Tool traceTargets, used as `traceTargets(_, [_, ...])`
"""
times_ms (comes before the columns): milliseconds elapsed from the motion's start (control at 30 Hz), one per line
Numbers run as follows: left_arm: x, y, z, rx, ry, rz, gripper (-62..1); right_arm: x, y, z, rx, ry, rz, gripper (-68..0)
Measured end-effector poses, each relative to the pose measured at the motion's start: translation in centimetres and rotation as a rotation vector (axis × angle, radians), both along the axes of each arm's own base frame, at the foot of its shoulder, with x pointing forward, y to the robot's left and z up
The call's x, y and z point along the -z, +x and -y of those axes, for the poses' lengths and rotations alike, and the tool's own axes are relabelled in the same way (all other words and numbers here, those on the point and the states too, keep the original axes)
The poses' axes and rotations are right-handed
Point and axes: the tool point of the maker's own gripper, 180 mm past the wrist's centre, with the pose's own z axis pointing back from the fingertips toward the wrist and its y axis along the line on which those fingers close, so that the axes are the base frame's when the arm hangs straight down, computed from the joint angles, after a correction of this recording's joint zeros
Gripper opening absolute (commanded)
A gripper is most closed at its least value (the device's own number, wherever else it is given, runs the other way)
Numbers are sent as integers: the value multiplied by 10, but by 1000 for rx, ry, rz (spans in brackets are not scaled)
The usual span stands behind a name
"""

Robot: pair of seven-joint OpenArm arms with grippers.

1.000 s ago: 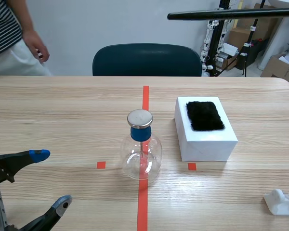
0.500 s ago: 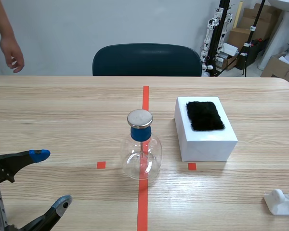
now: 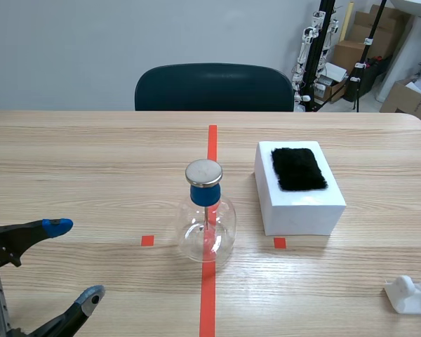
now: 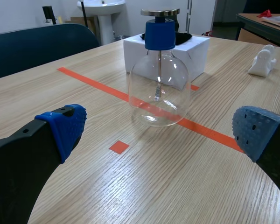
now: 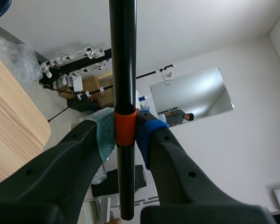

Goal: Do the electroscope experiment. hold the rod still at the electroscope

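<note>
The electroscope (image 3: 208, 217), a clear glass flask with a blue stopper and a round metal plate on top, stands on the orange-red centre line. In the left wrist view the electroscope (image 4: 159, 79) is ahead of my left gripper (image 4: 161, 133), which is open and holds nothing. That left gripper (image 3: 74, 262) sits low at the near left of the table. My right gripper (image 5: 123, 130) is shut on a black rod (image 5: 122, 56) at its orange band and points about level. Neither the right arm nor the rod shows in the scene view.
A white box (image 3: 298, 189) topped with a black fur pad (image 3: 298, 168) stands just right of the flask. A small white object (image 3: 410, 293) lies at the near right edge. A dark chair (image 3: 214, 88) stands behind the table.
The black rod that crossed the top right of the scene view one second ago is gone from it. The person at the far left has left the view. The left gripper has not moved.
</note>
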Motion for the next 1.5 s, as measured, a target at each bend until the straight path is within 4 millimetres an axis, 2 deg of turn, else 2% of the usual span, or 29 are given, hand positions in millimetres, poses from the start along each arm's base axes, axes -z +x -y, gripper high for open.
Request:
traceTargets(300, [0,0,0,0,0,0,14,1,0,0,0,-21,-4,-677])
traceTargets(567, [0,0,0,0,0,0,14,11,-2,-16,-78,-242,-28,-678])
traceTargets(967, [0,0,0,0,0,0,14,26,-6,-34,-186,-431,-60,-677])
traceTargets(1500, [0,0,0,0,0,0,14,26,-7,-34,-191,-434,-61,-677])
